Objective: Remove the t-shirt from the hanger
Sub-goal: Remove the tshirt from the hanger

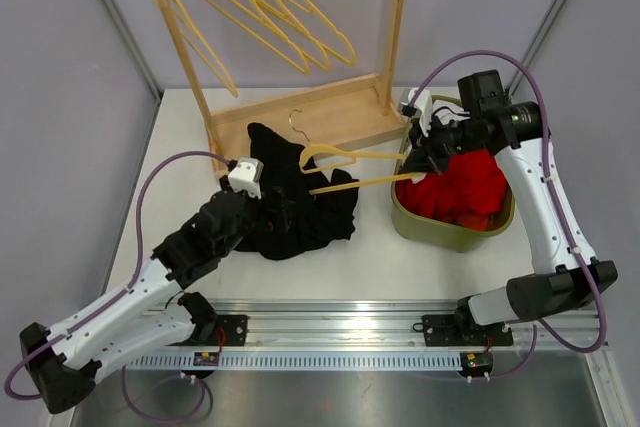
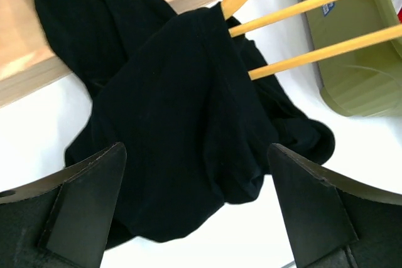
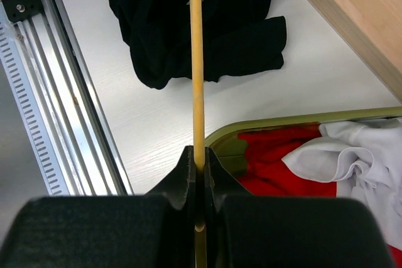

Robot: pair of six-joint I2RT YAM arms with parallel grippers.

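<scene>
My R fingers (image 3: 187, 171) clamp the hanger (image 3: 196, 61) bar, lower centre, prob to tug it free. L fingers (image 2: 88, 199) gape over the black t-shirt (image 2: 182, 111), gripping nothing.

Bright, even light; the table (image 2: 38, 130) glares white in the left wrist view. The black shirt (image 2: 176, 123) swallows detail. Up close the right pincer (image 3: 198, 161) blurs.

The white desk (image 1: 400, 267) carries a wooden rack (image 1: 300, 112) at the back. A crumpled black t-shirt (image 1: 320, 212) lies in the middle, its top edge lapping onto the rack's base. An olive-green tub (image 1: 440, 227) sits just right of it. A metal rail (image 1: 330, 317) runs along the near edge.
</scene>
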